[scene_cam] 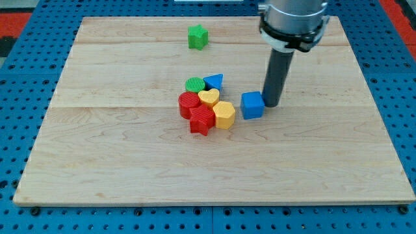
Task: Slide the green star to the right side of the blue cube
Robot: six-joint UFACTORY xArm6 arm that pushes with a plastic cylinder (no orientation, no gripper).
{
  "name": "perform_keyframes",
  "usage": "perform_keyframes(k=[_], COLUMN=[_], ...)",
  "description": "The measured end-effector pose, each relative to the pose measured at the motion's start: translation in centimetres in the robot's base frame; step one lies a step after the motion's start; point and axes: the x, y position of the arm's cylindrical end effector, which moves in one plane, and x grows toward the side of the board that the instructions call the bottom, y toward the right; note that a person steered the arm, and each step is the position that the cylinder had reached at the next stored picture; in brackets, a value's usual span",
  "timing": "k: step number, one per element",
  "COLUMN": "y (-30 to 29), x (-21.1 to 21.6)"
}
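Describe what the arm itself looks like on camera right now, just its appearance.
Only the arm's end shows: a silver-grey metal cylindrical housing ringed by a black collar, with a straight dark, smooth round rod below it. I see no cables or markings. My tip ends just to the view's right of the blue cube.

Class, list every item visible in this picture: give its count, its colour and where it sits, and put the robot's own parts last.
Green star: one, green, near the view's top, alone.
Blue cube: one, blue, right of the cluster.
Blue triangle: one, blue, cluster's top right.
Green cylinder: one, green, cluster's top.
Yellow heart: one, yellow, cluster's middle.
Yellow hexagon: one, yellow, cluster's right.
Red cylinder: one, red, cluster's left.
Red star: one, red, cluster's bottom.
Wooden board: one, pale.
My tip: one, dark, just right of the blue cube.
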Motion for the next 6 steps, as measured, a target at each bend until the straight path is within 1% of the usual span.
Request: perform_keyframes(k=[1, 2, 3, 4, 5, 6], y=[-1.2, 0.0, 3.6, 3.8, 2.2, -1.2], x=[0.0, 0.0, -2.9, -9.2, -15.4, -21.0])
